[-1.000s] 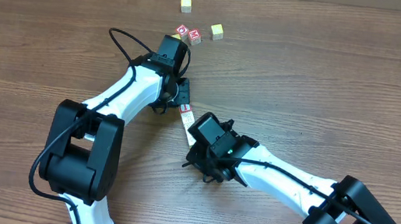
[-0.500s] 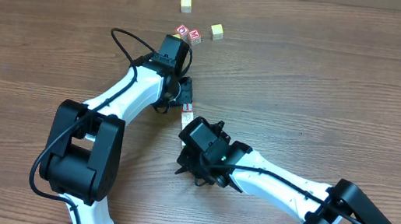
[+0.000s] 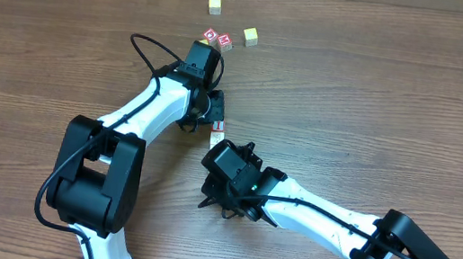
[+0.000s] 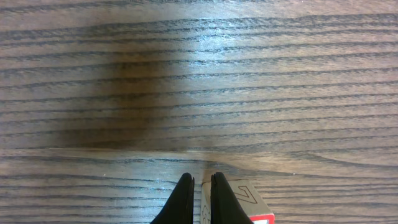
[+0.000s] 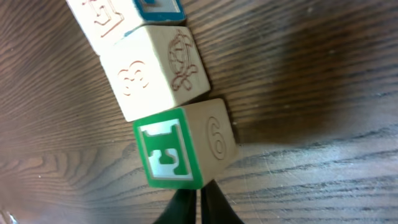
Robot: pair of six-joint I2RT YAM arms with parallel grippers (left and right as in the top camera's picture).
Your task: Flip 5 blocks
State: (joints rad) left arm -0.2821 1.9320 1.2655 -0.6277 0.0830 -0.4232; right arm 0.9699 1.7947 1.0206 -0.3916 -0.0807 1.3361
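Right tool point(image 5: 198, 194), pinched shut and empty, has the green block point(image 5: 185, 146) right at its tips, probably to push the row straight; left tool point(image 4: 199, 184) likewise shut, empty.

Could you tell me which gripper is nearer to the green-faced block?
Right. The right gripper is right beside the green-faced block; the left gripper is at the row's other end, beside the red-edged block.

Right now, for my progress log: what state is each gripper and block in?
left gripper: shut, empty.
right gripper: shut, empty, tips at the green block.
green block: on the table, ending the row.
pale block: on the table, against the green block.
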